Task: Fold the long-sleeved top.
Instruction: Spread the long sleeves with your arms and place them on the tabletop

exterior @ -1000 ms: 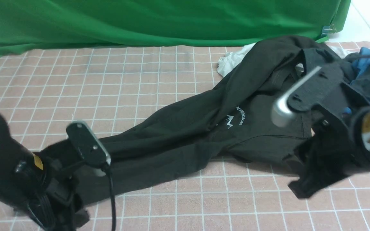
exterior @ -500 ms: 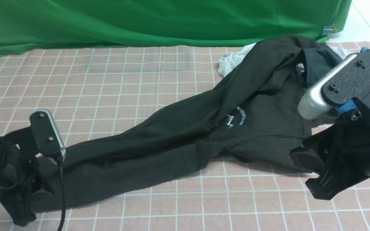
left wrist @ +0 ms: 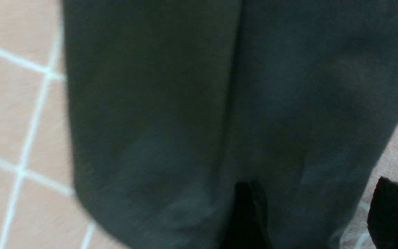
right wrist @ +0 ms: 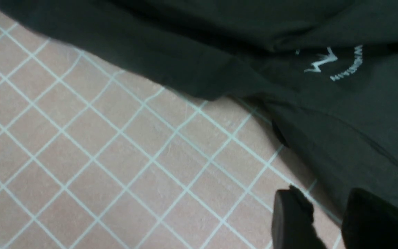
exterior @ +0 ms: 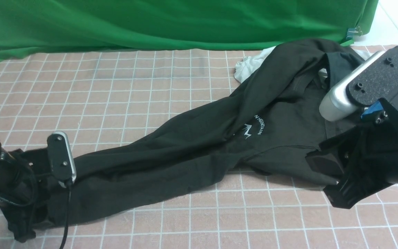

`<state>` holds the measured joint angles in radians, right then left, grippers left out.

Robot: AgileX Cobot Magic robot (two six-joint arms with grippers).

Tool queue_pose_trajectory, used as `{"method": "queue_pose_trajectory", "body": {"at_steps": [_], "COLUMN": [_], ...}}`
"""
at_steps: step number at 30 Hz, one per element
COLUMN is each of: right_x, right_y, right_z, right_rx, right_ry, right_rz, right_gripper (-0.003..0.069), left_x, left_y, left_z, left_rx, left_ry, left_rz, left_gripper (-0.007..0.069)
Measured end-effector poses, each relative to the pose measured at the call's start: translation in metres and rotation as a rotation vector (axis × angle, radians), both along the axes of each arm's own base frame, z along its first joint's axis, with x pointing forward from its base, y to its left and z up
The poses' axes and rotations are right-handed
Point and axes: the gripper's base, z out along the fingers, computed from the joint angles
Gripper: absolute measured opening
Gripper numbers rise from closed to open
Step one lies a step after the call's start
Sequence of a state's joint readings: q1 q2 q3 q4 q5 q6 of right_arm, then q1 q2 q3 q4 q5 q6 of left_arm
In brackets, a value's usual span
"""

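The long-sleeved top, black with small white chest lettering, lies stretched in a band from the near left to the far right of the tiled table. My left gripper is at the band's near-left end. In the left wrist view the cloth lies under and between its wide-apart fingers; the gripper is open. My right gripper hovers at the top's near right edge. In the right wrist view it is partly closed over bare table, next to the cloth's edge.
A white garment and a darker garment with a blue one are piled at the far right behind the top. A green backdrop closes the far side. The pink gridded table stretches left and near.
My left arm swung left from over the band to its near-left end and lowered. My right arm rose slightly beside the top's edge. The top has barely shifted.
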<state>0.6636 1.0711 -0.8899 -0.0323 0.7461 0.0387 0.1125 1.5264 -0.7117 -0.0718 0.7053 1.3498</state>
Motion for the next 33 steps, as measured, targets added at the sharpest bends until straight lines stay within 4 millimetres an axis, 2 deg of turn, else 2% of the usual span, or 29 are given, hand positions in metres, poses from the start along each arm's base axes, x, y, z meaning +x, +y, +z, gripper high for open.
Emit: {"method": "queue_pose_trajectory", "body": {"at_steps": [4, 10, 19, 20, 24, 27, 29, 33], "right_x": [0.0, 0.001, 0.002, 0.002, 0.002, 0.002, 0.002, 0.002], "right_y": [0.0, 0.001, 0.002, 0.002, 0.002, 0.002, 0.002, 0.002], "right_z": [0.0, 0.001, 0.002, 0.002, 0.002, 0.002, 0.002, 0.002], "right_rx": [0.002, 0.008, 0.019, 0.019, 0.015, 0.014, 0.013, 0.009], "right_ry": [-0.005, -0.018, -0.034, -0.034, -0.037, -0.038, -0.038, -0.041], "right_rz": [0.002, 0.006, 0.008, 0.008, 0.013, 0.015, 0.016, 0.021], "right_gripper": [0.0246, 0.0246, 0.0246, 0.0246, 0.0246, 0.0246, 0.0246, 0.0246], "left_x": [0.001, 0.007, 0.009, 0.009, 0.008, 0.008, 0.006, -0.001], "left_y": [0.001, 0.004, 0.006, 0.006, 0.005, 0.005, 0.005, 0.003], "left_z": [-0.008, -0.008, -0.012, -0.012, -0.012, -0.012, -0.007, 0.012], "left_rx": [0.008, 0.05, 0.069, 0.067, 0.057, 0.05, 0.051, 0.056], "left_ry": [0.037, -0.028, -0.007, -0.007, 0.004, 0.006, -0.003, -0.046], "left_rz": [-0.051, -0.079, -0.101, -0.092, -0.046, -0.027, -0.026, -0.027], "left_gripper": [0.0447, 0.0447, 0.0444, 0.0431, 0.0295, 0.0124, 0.0049, 0.0037]}}
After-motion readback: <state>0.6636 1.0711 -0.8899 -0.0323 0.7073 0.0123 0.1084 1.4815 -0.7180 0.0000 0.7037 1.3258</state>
